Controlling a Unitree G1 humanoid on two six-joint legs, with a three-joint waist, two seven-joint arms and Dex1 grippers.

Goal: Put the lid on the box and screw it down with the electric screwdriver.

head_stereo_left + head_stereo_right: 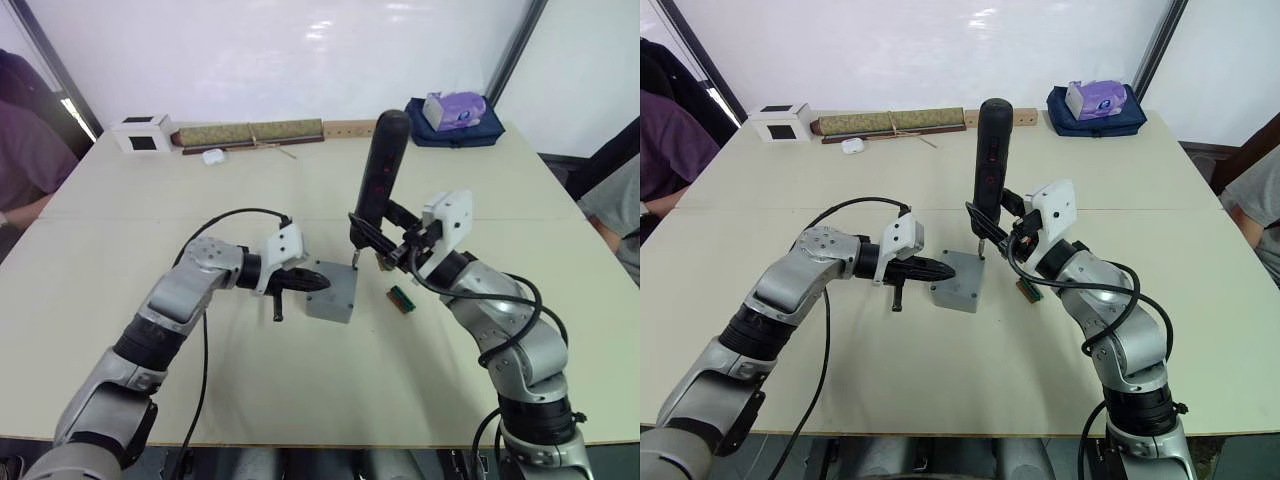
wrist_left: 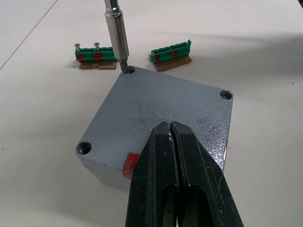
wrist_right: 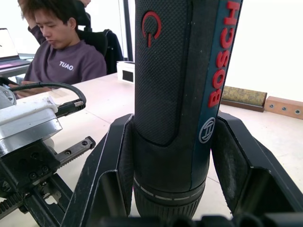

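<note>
Screwdriver (image 1: pixel 991 150): rigid, top-heavy; right gripper (image 3: pixel 170 156) clamps its lower barrel, bit in 1 lid (image 2: pixel 161 109) corner hole. Left gripper (image 2: pixel 173 142), fingers together, presses the smooth, hard lid.

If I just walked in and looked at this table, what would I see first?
Probably the tall black electric screwdriver, standing upright in the right gripper at the table's middle, its silver bit poking into a corner hole of the grey lid. Next, the left gripper, fingers shut, pressing down on that lid. Two little green circuit boards lie just to the right of the box.
</note>
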